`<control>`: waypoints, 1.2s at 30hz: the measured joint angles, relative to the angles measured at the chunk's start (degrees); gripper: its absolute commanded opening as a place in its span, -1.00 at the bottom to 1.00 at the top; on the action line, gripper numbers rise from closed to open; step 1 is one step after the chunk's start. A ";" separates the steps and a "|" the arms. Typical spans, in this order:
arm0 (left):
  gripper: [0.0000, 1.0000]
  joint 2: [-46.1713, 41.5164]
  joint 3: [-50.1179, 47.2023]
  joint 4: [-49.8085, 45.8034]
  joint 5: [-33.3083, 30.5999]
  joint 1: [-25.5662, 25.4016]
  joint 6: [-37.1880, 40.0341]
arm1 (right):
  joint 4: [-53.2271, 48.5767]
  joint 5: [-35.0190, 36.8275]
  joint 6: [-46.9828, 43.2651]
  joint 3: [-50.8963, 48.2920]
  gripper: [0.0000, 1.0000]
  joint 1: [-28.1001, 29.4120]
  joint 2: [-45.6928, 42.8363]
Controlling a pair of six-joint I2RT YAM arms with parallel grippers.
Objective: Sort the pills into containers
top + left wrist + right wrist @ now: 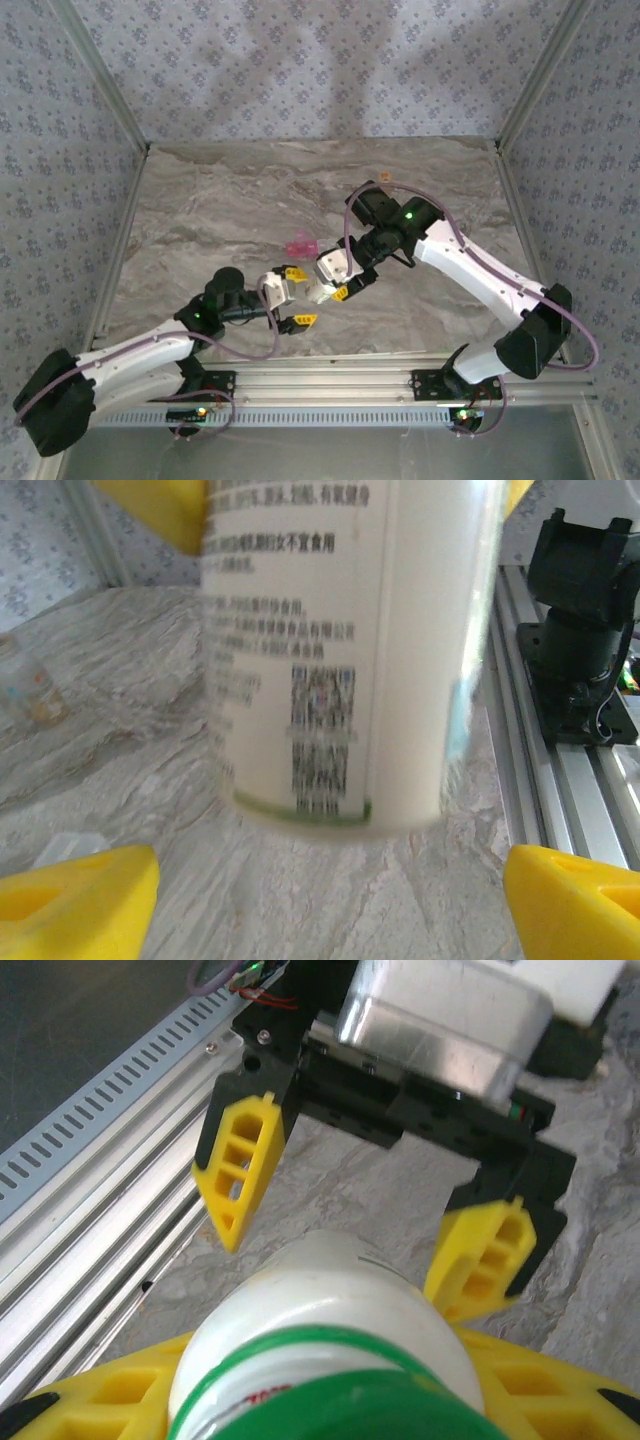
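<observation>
White green-capped bottle (320, 1295) gripped around its body, near pink case (298, 245).

Each arm, the left arm (130, 355) and the right arm (470, 265), has smooth white covers and chunky black round joints. A thin purple cable (274, 335) runs along each one. A tiny green light (407, 214) glows on each.

The left end effector (303, 296) has pointy yellow plastic fingers (240, 1175) with holes in them, a black bracket (420, 1110) and a shiny silver box (440, 1020). The right end effector (335, 285) has yellow fingers too.
</observation>
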 measured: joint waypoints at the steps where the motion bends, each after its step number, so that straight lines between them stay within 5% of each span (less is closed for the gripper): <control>1: 0.78 1.42 0.81 0.57 0.66 -0.39 0.50 | 0.26 -0.42 -0.26 -0.22 0.01 0.13 -0.33; 29: 0.21 4.37 4.79 3.30 9.92 -2.25 3.34 | 1.29 -2.56 -1.77 -1.11 0.05 2.86 -1.31; 36: -0.16 3.78 4.79 2.60 9.44 -2.36 2.86 | 1.44 -2.40 -1.97 -1.14 0.09 3.23 -1.55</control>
